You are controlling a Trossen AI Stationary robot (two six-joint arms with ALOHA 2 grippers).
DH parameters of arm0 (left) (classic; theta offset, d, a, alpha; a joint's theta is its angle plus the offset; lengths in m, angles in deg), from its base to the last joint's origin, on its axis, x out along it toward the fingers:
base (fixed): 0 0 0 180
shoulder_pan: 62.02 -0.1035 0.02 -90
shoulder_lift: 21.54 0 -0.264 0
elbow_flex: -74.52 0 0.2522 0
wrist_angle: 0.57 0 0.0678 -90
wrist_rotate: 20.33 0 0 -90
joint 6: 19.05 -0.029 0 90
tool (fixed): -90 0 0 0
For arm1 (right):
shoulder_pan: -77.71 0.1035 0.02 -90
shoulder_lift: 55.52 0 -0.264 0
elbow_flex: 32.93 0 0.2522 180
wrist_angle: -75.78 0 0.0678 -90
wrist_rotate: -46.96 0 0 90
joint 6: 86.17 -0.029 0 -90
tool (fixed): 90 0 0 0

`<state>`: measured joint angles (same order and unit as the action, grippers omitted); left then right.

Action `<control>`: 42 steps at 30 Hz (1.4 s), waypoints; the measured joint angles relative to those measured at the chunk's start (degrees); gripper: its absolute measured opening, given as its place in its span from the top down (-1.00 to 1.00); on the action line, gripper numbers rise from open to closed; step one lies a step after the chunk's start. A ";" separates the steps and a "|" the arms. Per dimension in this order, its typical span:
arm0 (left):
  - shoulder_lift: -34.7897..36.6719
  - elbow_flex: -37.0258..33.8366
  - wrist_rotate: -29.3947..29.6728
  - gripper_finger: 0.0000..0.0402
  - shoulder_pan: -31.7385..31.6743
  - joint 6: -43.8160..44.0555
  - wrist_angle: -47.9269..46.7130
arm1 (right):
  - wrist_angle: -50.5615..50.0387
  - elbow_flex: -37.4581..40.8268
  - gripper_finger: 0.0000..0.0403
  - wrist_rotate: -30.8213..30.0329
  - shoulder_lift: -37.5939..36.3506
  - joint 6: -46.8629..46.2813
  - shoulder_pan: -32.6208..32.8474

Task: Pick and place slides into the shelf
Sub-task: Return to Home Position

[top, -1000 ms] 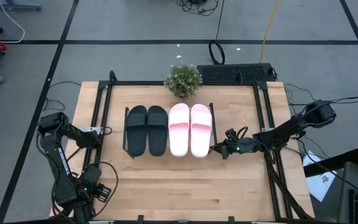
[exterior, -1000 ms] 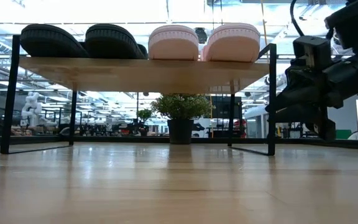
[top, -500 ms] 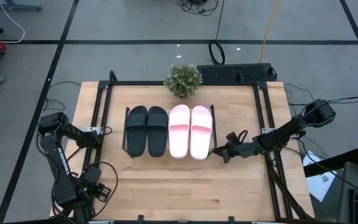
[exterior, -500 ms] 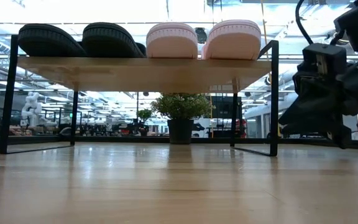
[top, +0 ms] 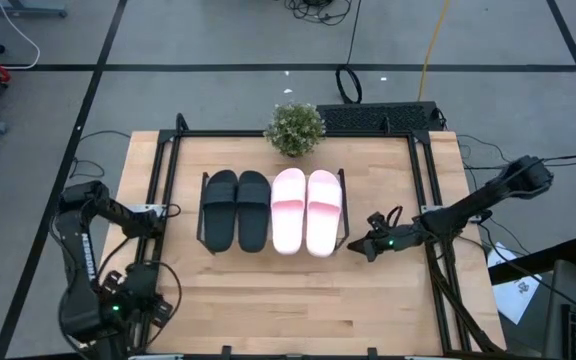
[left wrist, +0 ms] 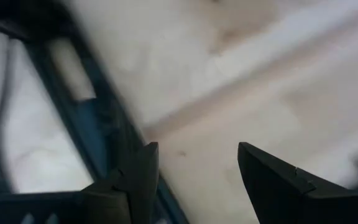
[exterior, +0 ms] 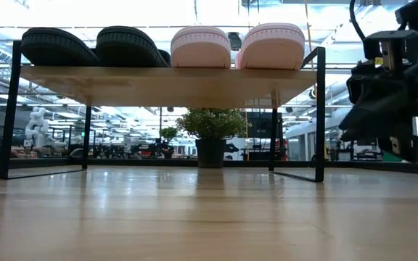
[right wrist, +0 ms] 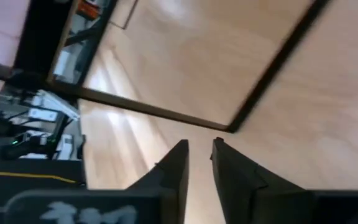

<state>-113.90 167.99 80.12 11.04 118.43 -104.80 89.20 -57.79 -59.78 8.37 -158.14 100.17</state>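
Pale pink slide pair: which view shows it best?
High view: both pale pink open-toe slides appear whole from above, side by side. Low view shows only their rounded ends; wrist views show none clearly.

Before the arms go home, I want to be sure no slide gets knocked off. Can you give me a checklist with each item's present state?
1. Black pair and pink pair on the shelf: ok, lying side by side.
2. Right gripper clear of the shelf: ok, beside its right end, apart from it, carrying no slide.
3. Left gripper empty: ok, fingers open, near the table's front-left corner.
4. Plant upright behind the shelf: ok.
5. Both pairs seated well back from the board's edge: cannot tell.
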 joint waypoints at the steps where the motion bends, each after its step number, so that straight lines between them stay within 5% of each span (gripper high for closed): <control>1: 0.83 0.36 1.12 -0.06 0.51 -1.26 0.38 | -3.12 0.00 0.73 -0.20 -2.22 -0.44 -0.07; 7: 6.06 0.36 5.69 -0.06 4.85 0.18 0.34 | -17.03 0.02 0.98 -2.98 -18.11 0.86 -0.11; 12: 10.17 0.34 17.16 -0.06 7.17 -4.46 0.29 | -16.19 0.04 0.96 -9.83 -32.27 7.75 -0.12; 17: 13.85 0.35 33.02 -0.06 7.72 -15.83 0.44 | -1.53 0.11 0.99 -11.79 -43.10 22.63 0.19; 21: 16.88 0.33 39.01 -0.06 8.02 -23.38 0.62 | 18.31 -0.07 1.00 -9.84 -47.53 39.02 1.03; 26: 22.14 0.32 40.87 -0.06 8.18 -32.78 0.63 | 36.25 -0.07 0.99 0.03 -49.70 54.94 1.65; 29: 26.28 0.30 48.48 -0.06 8.11 -39.25 0.45 | 39.96 -0.07 1.00 5.00 -51.14 59.79 1.64; 35: 34.47 0.30 55.65 -0.06 8.12 -50.71 0.45 | 28.87 -0.07 0.99 7.65 -59.86 63.74 1.64; 42: 46.64 -6.66 60.11 -0.06 8.14 -56.08 0.53 | 2.88 -8.05 0.99 -5.34 -63.80 66.24 1.72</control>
<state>-67.26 161.33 140.23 19.18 62.35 -104.27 92.08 -65.83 -65.12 -55.43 -91.90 101.89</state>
